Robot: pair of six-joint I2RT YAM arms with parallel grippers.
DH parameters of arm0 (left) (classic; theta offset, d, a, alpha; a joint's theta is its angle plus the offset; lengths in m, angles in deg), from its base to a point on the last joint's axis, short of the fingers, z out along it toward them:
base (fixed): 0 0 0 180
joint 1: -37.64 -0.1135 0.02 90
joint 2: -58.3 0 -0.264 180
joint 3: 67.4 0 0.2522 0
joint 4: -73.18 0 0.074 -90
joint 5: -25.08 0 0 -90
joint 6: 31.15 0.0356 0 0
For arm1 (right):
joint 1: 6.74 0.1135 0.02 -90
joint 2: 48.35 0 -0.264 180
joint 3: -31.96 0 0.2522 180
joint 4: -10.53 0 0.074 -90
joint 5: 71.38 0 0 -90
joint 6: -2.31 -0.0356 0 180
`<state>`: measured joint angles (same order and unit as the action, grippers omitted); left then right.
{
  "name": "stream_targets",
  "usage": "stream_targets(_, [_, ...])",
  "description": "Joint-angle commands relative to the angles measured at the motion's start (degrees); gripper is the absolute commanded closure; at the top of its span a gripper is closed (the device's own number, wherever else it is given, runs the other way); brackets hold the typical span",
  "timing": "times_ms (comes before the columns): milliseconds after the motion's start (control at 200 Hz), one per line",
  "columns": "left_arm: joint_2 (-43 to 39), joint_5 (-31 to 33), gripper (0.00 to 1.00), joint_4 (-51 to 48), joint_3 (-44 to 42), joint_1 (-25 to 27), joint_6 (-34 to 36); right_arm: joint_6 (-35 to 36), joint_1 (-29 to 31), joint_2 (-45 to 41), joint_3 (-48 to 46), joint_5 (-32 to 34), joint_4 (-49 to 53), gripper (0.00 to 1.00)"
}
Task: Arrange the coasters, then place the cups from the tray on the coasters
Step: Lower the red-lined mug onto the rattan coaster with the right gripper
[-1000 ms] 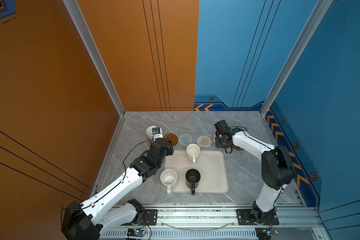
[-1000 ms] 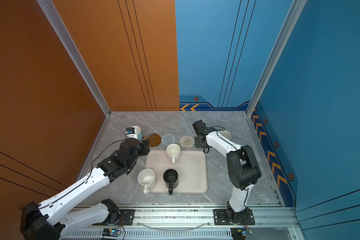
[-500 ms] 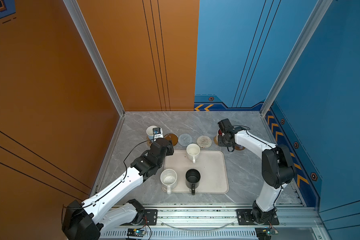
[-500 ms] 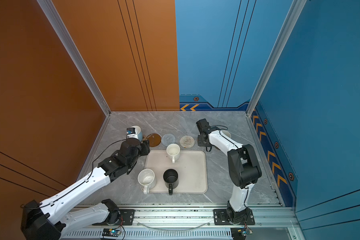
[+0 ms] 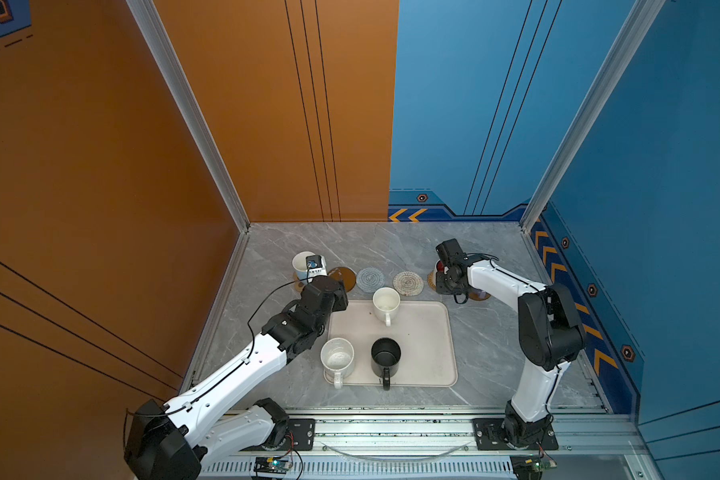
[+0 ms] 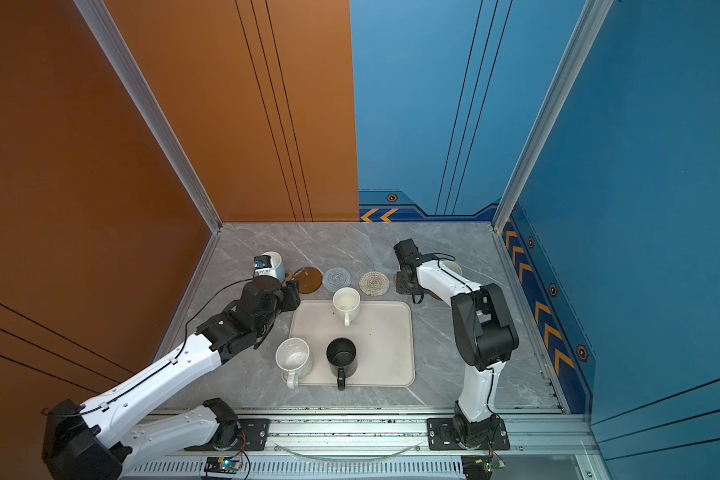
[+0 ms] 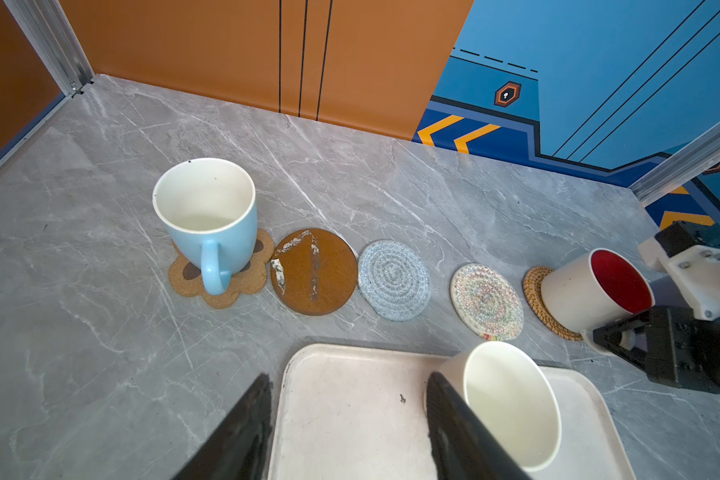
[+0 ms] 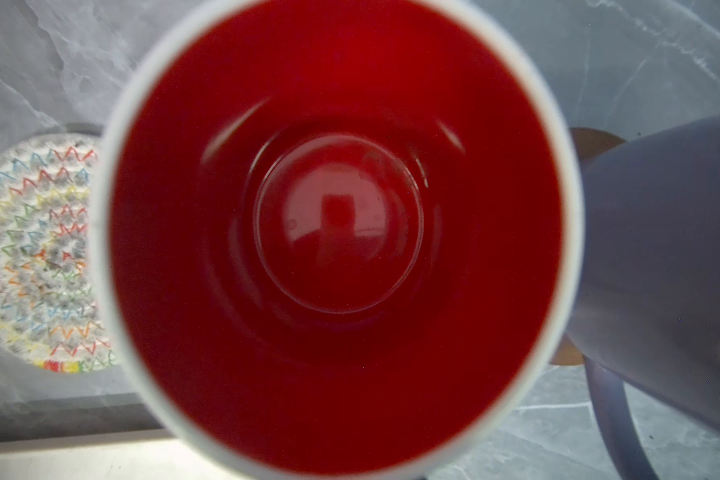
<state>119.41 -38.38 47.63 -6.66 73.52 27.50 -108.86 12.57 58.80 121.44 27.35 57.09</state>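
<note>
Coasters (image 5: 370, 279) lie in one row just beyond the far edge of the tray (image 5: 429, 345), six across. From the tray's left end: paw-shaped coaster (image 7: 225, 293), brown wooden disc (image 7: 314, 272), grey-blue woven round (image 7: 393, 280), white woven round (image 7: 486, 301) with coloured zigzags, rattan round (image 7: 535, 291). A second brown disc (image 5: 481, 296) lies past the tray's far-right corner, mostly covered.

Light blue mug (image 7: 208, 216) stands upright on the paw-shaped coaster, handle toward the tray. Lavender mug (image 8: 661, 270) stands on the second brown disc, just beside the red-lined mug.

Right gripper (image 7: 616, 334) is clamped on the white mug with red inside (image 7: 578, 291), at the side facing the tray; the handle is hidden. The mug is upright, mouth turned up toward the right wrist camera, base over the rattan round. Whether the base touches the rattan I cannot tell.

Left gripper (image 7: 348, 376) hovers over the tray's far-left corner, jaws part open, gripping nothing. Cream-white mug (image 7: 512, 403) stands on the tray at the middle of its far edge, clear of the fingers.

Speckled white mug (image 5: 337, 357) sits upright at the tray's near-left corner, handle over the near rim. Black mug (image 5: 385, 357) stands just beside it on the near edge, handle also past the rim.
</note>
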Motion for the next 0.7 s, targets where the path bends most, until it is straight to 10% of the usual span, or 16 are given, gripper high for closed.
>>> stream_targets(0, [0.33,-0.57,0.4,-0.55,0.57,-0.46,-0.46,0.25,-0.39,-0.19,1.39,0.09,-2.75,1.0])
stream_targets(471, [0.51,-0.69,0.4,-0.69,0.72,-0.53,-0.45,-0.45,-0.39,-0.13,0.24,-0.26,-2.83,1.0])
stream_targets(696, [0.33,-0.62,0.4,-0.7,0.53,-0.46,-0.47,-0.63,-0.39,-0.69,-0.12,-1.09,-3.0,0.82])
